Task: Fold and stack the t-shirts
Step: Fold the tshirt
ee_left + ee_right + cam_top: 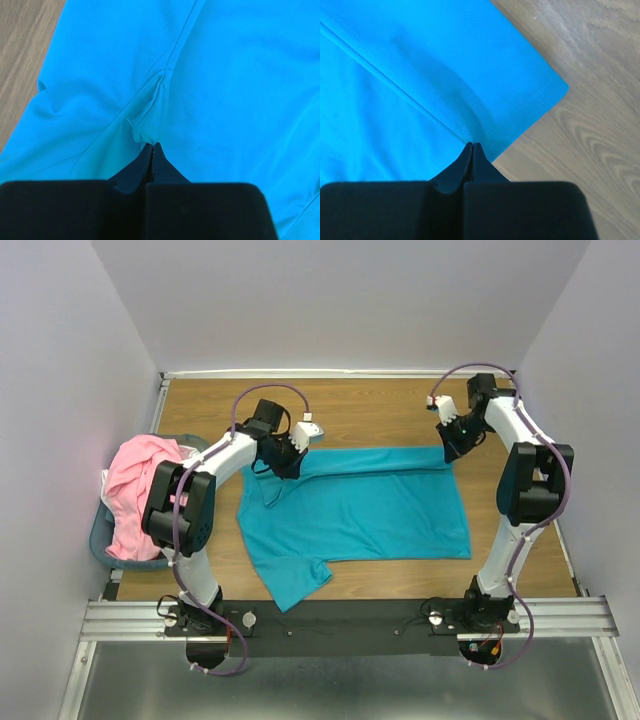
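Where the teal shirt (370,510) lies spread on the table (380,405), both grippers pinch it along its far edge. The left gripper (152,146) has its jaws pressed together on a small pucker of cloth beside a seam, at the shirt's far left. The right gripper (472,145) is clamped too, its tips nipping the hem just beside the far right corner. The pink shirt (135,490) lies heaped in the basket (100,535) at the table's left edge.
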{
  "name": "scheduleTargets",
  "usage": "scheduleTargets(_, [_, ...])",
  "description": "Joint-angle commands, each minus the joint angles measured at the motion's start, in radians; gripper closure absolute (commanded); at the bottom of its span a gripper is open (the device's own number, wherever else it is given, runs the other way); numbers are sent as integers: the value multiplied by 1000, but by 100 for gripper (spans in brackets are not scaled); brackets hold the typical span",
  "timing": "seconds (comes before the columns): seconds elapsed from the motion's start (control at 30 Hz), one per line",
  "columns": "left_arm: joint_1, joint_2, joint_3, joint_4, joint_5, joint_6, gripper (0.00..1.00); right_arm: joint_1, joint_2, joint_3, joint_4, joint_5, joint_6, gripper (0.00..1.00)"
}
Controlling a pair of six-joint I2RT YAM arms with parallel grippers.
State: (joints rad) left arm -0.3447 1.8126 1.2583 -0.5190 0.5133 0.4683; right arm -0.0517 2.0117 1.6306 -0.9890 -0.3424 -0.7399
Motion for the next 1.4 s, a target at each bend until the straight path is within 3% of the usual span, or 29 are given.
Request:
scheduleTargets(0.0, [-25,-44,-22,-24,1,30,100,6,-39,-41,-16,49,-53,99])
scheduleTargets(0.2, [-66,-22,-40,-42,-2,53,100,6,-13,-57,-14,65,-58,99])
scheduleTargets(0.47, [-122,-21,-53,-153,13,154,79,6,-5,-64,-16,75,-64,96])
scheduleTargets(0.57, [-125,-27,-53,-194,43,191,74,6,-8,-71,-19,82,-67,89])
scheduleTargets(0.7, [-114,-65,-45,-228,97,208,66,4,-22,-74,-23,106,-81,68])
scheduleTargets(1.0, [124,-90,39,-89,8,9,66,6,15,90,-59,-24,77,64])
scheduleTargets(1.17, [145,-16,55,-55,-64,-37,66,13,102,144,-59,-17,157,66])
scheduleTargets(1.37, [145,57,46,5,-169,-121,66,27,143,91,2,51,177,67])
